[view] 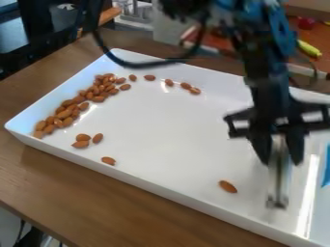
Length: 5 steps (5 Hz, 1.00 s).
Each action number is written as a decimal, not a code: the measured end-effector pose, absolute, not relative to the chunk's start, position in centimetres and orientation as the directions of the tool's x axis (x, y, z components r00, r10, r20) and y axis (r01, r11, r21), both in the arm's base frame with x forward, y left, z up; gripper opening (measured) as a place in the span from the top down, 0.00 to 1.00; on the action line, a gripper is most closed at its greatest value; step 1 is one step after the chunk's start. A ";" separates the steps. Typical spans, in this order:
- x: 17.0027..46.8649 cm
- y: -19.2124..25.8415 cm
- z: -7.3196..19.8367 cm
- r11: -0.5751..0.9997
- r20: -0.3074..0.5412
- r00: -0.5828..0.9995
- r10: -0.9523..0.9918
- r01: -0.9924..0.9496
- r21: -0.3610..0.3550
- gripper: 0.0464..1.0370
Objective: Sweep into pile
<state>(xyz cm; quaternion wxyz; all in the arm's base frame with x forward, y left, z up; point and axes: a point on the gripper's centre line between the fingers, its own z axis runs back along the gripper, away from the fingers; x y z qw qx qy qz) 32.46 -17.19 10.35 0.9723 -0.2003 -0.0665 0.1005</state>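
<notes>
Far left: main pile of almonds (67, 108) sits against the tray's left wall, more a long band than a heap. White tray (161, 125) is on the wood tabletop (38, 176). That's most of the nuts, so I'd call the bulk done.

Just in from the band, near side: a loose cluster of three (82, 141), then a single almond (108, 160) closer to the near wall. Both left to sweep.

Far wall: a thin string of strays (185, 86) trails right from the top of the band. Needs pulling in too.

Right of middle, near side: one lone almond (228, 186), well apart from the rest. Longest sweep remaining.

Right: jaws are pinching a pale, upright tool (278, 178) over the tray, right of that lone nut. Can't tell if its lower end touches the tray floor.
</notes>
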 end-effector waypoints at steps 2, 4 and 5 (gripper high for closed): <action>33.5 -18.4 8.4 0.904 0.147 0.957 0.251 -0.177 -0.390 0.65; 32.8 -16.3 7.8 0.897 0.163 0.952 0.259 -0.174 -0.407 0.65; 32.5 -13.9 7.7 0.901 0.179 0.951 0.251 -0.162 -0.403 0.65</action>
